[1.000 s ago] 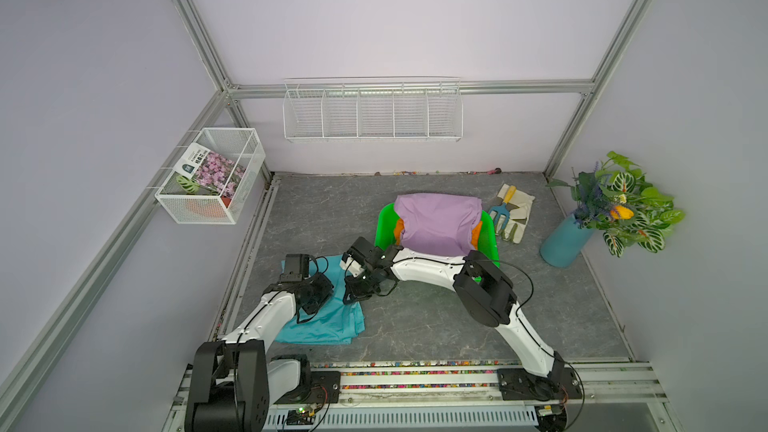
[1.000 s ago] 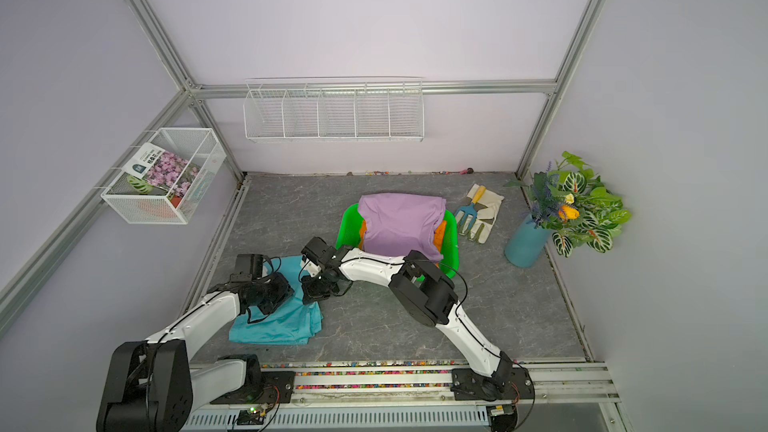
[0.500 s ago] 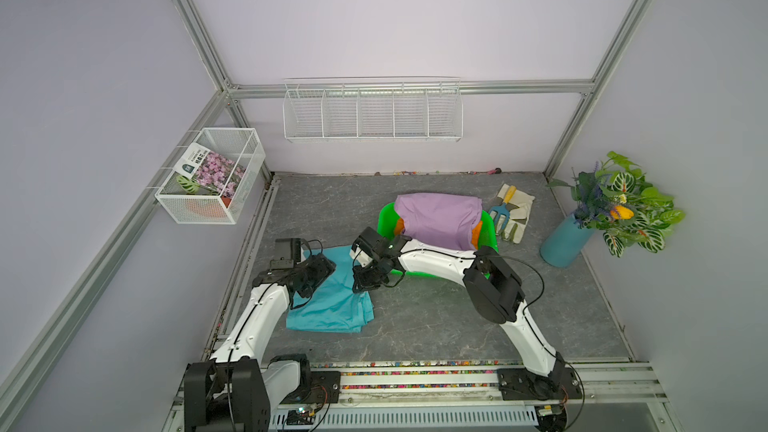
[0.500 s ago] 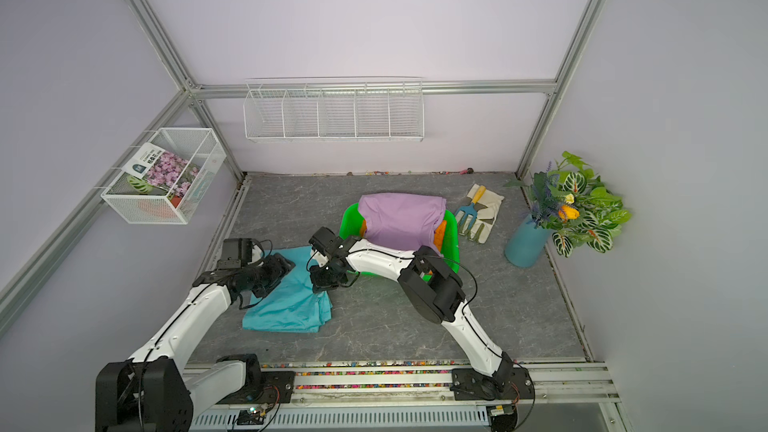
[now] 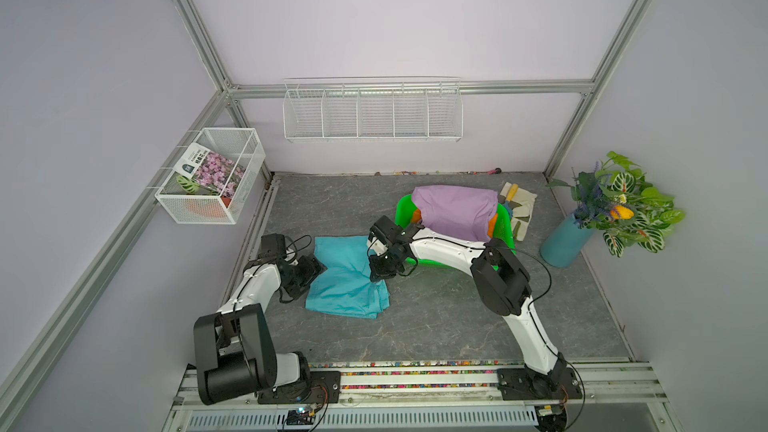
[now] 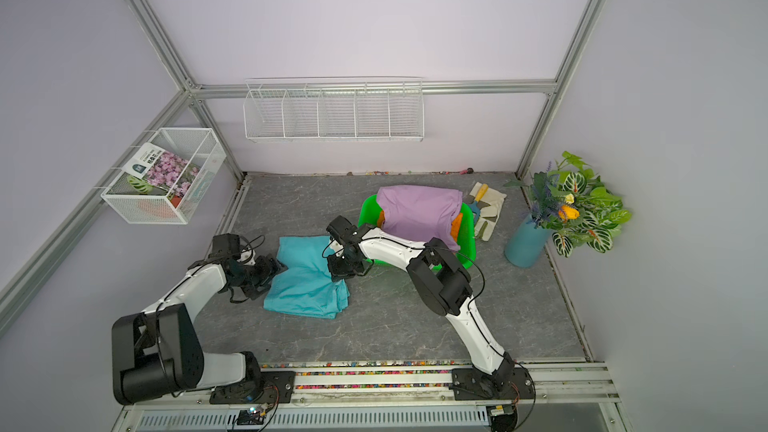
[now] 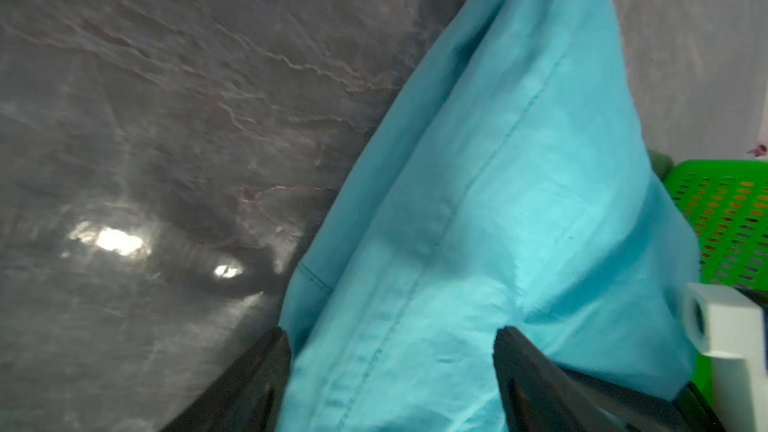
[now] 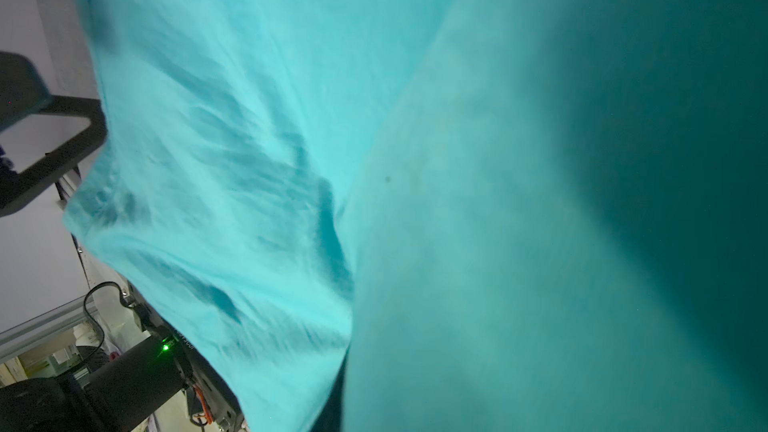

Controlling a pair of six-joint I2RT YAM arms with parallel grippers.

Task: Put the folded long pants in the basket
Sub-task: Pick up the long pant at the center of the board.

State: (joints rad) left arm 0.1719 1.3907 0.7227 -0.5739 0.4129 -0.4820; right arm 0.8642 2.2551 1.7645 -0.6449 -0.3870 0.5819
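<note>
Teal pants (image 5: 347, 280) (floor (image 5: 436, 317)) beside basket (image 5: 402, 211)

In both top views you see a grey marbled tabletop (image 5: 436, 326) filling the lower middle. On it lie the folded teal pants (image 5: 345, 280) left of centre, the green basket (image 5: 401, 211) near them at centre, cream gloves (image 5: 524, 201) beside its upper right, and a blue vase (image 5: 563, 243) of foliage at the right.

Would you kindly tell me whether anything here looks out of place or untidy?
The teal blue folded pants lie rumpled on the grey tabletop, outside the bright green perforated plastic basket. The lilac purple folded pants bulge above its rim, with orange cloth peeking out beneath.
</note>
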